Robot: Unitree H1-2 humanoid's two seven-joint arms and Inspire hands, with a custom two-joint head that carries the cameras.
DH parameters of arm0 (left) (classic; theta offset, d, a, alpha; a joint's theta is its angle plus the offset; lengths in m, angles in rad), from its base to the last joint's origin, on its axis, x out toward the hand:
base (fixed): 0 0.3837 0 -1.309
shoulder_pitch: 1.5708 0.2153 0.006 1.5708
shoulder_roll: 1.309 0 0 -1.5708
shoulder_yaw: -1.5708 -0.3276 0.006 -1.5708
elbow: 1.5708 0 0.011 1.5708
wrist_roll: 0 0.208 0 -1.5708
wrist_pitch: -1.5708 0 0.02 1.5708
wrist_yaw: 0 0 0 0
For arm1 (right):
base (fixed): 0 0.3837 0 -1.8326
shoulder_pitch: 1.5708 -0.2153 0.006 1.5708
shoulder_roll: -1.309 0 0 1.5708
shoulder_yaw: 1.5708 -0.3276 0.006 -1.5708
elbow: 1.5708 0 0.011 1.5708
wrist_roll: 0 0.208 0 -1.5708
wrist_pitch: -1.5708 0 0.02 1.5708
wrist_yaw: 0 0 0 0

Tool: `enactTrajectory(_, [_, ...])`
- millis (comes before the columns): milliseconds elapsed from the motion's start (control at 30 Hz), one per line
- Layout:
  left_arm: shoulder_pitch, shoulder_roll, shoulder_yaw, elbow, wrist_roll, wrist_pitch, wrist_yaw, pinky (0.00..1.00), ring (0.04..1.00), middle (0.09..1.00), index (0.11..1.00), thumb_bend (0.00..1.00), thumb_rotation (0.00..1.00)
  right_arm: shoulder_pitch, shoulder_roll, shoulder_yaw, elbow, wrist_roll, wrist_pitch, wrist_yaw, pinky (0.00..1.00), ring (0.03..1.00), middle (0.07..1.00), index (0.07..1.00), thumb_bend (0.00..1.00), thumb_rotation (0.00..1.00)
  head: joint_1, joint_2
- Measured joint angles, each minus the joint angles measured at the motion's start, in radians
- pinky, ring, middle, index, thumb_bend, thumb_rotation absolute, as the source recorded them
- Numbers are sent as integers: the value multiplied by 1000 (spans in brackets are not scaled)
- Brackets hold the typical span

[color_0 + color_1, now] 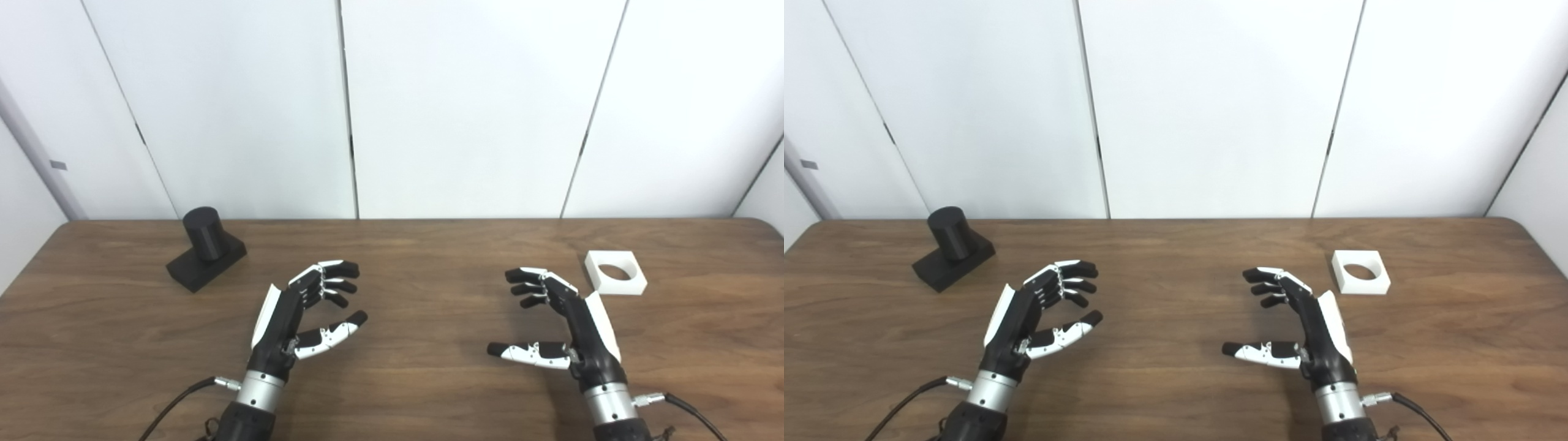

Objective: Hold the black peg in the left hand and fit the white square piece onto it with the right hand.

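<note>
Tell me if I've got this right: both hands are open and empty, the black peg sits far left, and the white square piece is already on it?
Not quite. In the left eye view the white square piece lies on the table's right side, far from the black peg. The rest holds.

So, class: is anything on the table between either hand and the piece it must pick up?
Nothing visible. Only bare table lies between the open left hand and the black peg, and between the open right hand and the white square piece.
</note>
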Motion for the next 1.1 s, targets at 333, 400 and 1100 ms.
enactTrajectory(333, [0, 1, -2, 1, -2, 0, -8, 536, 654, 718, 696, 604, 0, 0, 0, 0, 0, 1, 0, 0, 575, 670, 712, 689, 607, 0, 9, -11])
enactTrajectory(400, [0, 1, -2, 1, -2, 0, -10, 542, 663, 723, 699, 601, 0, 0, 0, -1, 0, 2, 0, 0, 579, 672, 714, 690, 607, 0, 40, -23])
enactTrajectory(1100, [-44, -75, -58, 65, 59, -8, 48, 517, 658, 727, 698, 610, 0, 14, -71, -47, 13, 120, -36, 42, 579, 681, 721, 695, 551, 0, 416, -115])
